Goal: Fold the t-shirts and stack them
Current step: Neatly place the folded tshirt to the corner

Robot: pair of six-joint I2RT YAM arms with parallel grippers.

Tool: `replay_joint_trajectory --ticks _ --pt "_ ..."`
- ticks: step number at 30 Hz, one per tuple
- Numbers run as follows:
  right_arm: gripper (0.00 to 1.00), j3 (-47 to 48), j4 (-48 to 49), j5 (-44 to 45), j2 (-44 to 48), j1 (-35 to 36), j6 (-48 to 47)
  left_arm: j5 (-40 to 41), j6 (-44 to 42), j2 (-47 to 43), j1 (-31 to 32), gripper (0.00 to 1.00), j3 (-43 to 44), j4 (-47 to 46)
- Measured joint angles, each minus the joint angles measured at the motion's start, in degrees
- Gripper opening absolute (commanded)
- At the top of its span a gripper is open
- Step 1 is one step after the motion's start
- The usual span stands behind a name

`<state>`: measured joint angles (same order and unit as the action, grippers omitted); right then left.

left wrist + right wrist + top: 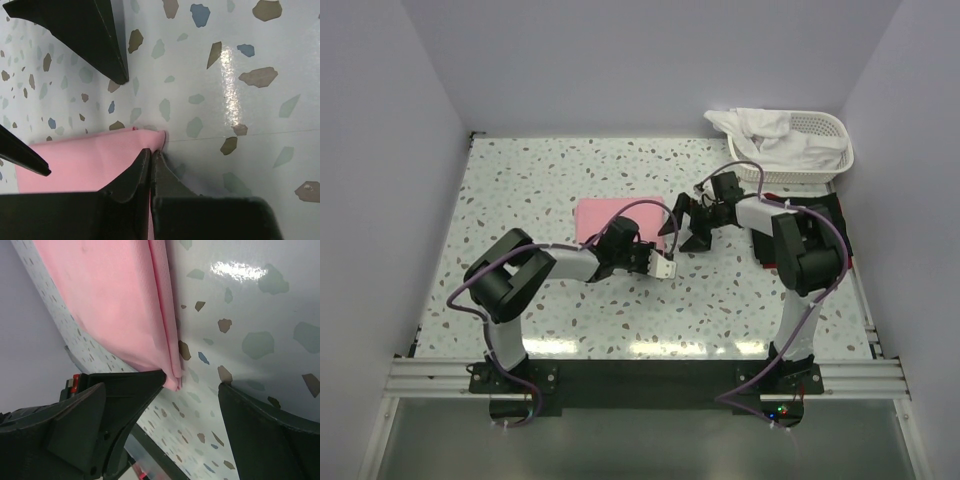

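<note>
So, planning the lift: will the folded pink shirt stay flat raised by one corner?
Probably floppy: the pink shirt lies in thin layers, so it would likely droop and unfold. Likely light; the left gripper pinches only a corner.

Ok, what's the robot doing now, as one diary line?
left fingers: shut on pink t-shirt edge | right fingers: open beside it | white basket: white cloth inside

The table (pixel 520 170) has a pale, glossy top speckled with brown, blue and grey-green flecks, and streaks of light reflect along its near side. A white lattice basket (pixel 825 162) stands in its far right corner. Plain lavender walls (pixel 650 60) close in the left, far and right sides. A metal rail (pixel 640 374) runs across the near edge, with a black plate (pixel 640 398) just in front of it.
</note>
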<state>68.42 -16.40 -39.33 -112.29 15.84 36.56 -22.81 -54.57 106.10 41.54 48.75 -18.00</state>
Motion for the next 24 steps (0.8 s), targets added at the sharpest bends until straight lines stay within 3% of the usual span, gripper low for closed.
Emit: replay_joint_trajectory --ticks 15,24 --pt "0.98 0.04 15.63 -10.47 -6.91 -0.15 13.53 -2.75 11.65 -2.45 -1.73 0.0 5.16 4.66" --pt "0.77 1.42 24.79 -10.91 -11.17 0.98 21.73 -3.43 16.04 -4.15 -1.73 0.0 5.81 5.42"
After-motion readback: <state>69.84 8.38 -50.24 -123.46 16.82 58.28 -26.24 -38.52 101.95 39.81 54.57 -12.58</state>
